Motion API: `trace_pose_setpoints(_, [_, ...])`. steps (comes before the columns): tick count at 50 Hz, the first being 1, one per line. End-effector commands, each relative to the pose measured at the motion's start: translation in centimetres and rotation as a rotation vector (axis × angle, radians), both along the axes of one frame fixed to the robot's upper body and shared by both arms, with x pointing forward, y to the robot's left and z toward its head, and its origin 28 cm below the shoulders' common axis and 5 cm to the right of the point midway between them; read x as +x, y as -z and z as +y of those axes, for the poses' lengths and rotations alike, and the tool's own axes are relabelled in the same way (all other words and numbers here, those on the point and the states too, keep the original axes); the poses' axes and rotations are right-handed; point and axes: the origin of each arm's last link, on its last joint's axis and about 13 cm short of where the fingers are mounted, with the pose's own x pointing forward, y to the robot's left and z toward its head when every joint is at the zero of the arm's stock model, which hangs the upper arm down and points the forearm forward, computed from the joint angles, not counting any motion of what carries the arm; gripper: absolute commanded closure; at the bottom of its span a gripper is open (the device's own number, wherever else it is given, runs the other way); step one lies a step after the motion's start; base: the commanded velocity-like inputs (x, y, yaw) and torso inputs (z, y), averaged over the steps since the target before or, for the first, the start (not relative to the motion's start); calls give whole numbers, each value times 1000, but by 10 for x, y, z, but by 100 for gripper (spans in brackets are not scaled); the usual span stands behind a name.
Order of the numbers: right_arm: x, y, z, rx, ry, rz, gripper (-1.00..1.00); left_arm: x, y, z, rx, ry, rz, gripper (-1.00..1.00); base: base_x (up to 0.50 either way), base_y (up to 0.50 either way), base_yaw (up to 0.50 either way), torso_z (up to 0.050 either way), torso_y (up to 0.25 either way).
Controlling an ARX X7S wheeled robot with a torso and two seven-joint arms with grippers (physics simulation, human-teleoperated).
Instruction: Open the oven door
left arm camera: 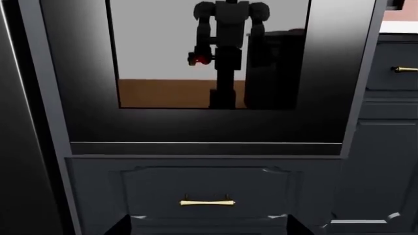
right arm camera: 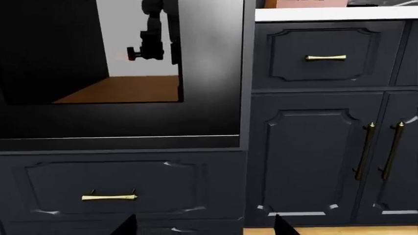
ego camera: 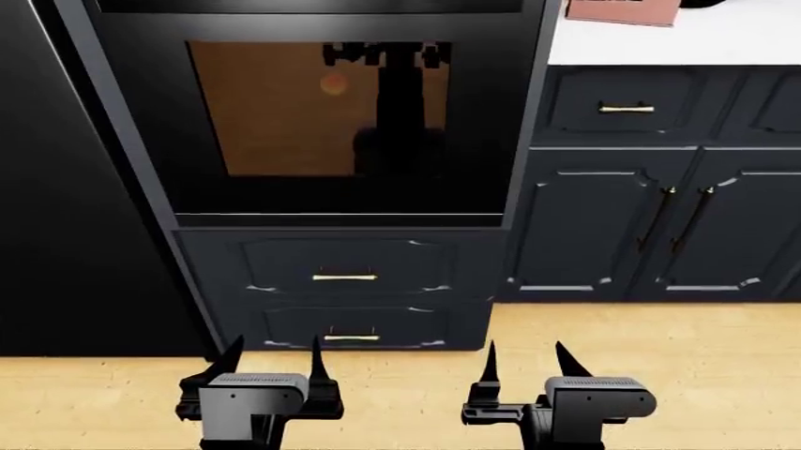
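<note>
Navy cabinetry frames the glossy black oven door with its amber window, shut, directly ahead above two brass-handled drawers. My left gripper and right gripper hover low, fingers spread apart, empty, ready to rise toward its top edge.

The left gripper, at the lower left of the head view, had a grey box-shaped body with a finely ribbed top face and two thin black pointed fingers. The right gripper, lower right, matched it in colour and form, with black bracket hardware at its side.
</note>
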Motion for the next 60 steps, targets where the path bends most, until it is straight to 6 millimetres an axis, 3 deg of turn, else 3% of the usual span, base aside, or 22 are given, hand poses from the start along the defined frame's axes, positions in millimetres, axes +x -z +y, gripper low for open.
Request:
trace_pose_setpoints(1, [0, 0, 0, -1, 3, 5, -100, 0, 0, 0, -3, 1, 1, -100, 0, 0, 0, -46, 0])
trace_pose_setpoints(22, [0, 0, -1, 11, 5, 9, -100, 1, 1, -2, 1, 9, 7, -100, 0, 0, 0, -46, 0])
trace_pose_setpoints(39, [-2, 4, -3, 27, 10, 18, -100, 0, 3, -4, 5, 16, 13, -100, 12, 0, 0, 0, 0])
trace_pose_setpoints(60, [-4, 5, -5, 37, 15, 22, -100, 0, 3, -4, 4, 17, 7, -100, 255, -53, 0, 0, 0])
